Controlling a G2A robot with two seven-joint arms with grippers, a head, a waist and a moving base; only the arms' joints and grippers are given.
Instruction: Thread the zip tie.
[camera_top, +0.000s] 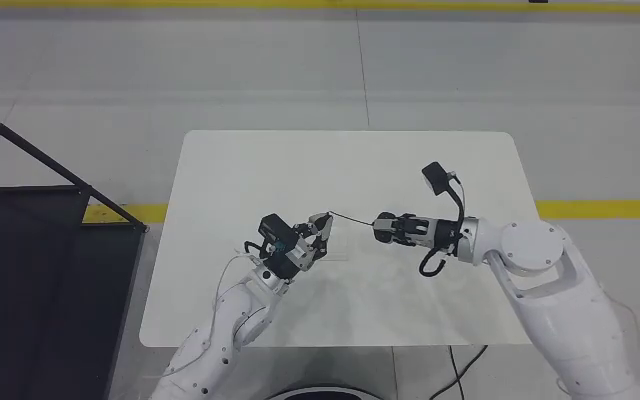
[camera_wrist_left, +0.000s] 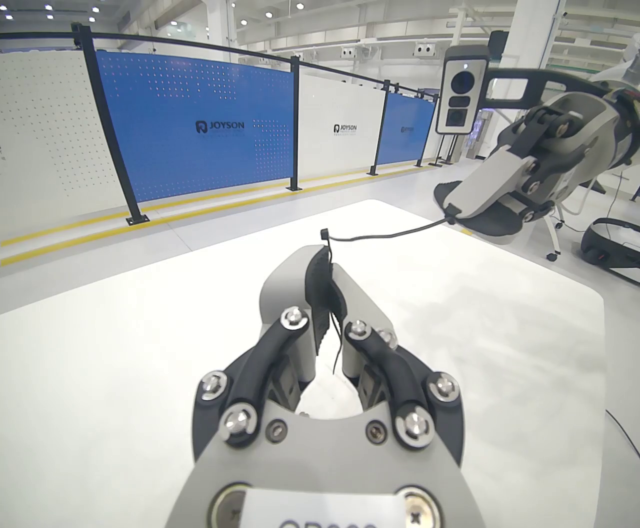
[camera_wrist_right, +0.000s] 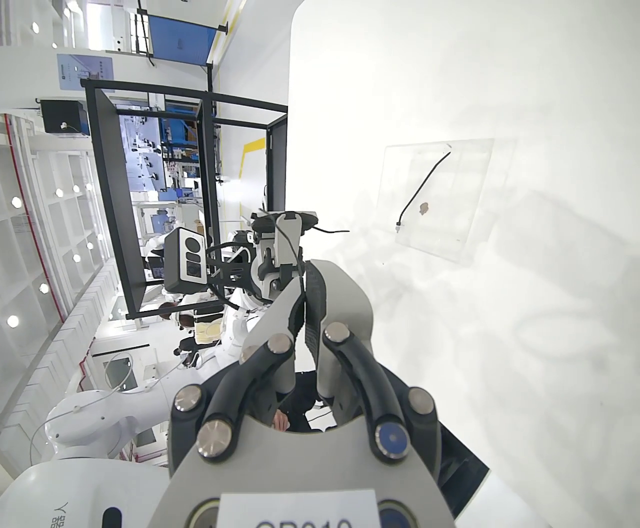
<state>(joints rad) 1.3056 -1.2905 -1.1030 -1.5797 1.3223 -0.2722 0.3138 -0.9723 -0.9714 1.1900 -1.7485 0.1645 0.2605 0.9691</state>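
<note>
A thin black zip tie (camera_top: 352, 218) stretches in the air between my two grippers over the middle of the white table (camera_top: 450, 170). My left gripper (camera_wrist_left: 326, 260) is shut on another zip tie. That tie's square head (camera_wrist_left: 324, 233) sticks out just past the fingertips, and a thin end (camera_wrist_left: 336, 352) hangs down between the fingers. From the head the first tie's strap (camera_wrist_left: 390, 233) runs across to my right gripper (camera_wrist_left: 452, 214), which is shut on its head end. In the right wrist view the right gripper (camera_wrist_right: 306, 280) pinches the strap, which leads on to the left gripper (camera_wrist_right: 285, 223).
A third black zip tie (camera_wrist_right: 422, 187) lies flat on a clear sheet (camera_wrist_right: 475, 210) on the table, beside a small brown spot (camera_wrist_right: 424, 208). A black frame stands off the table's left side (camera_top: 60, 260).
</note>
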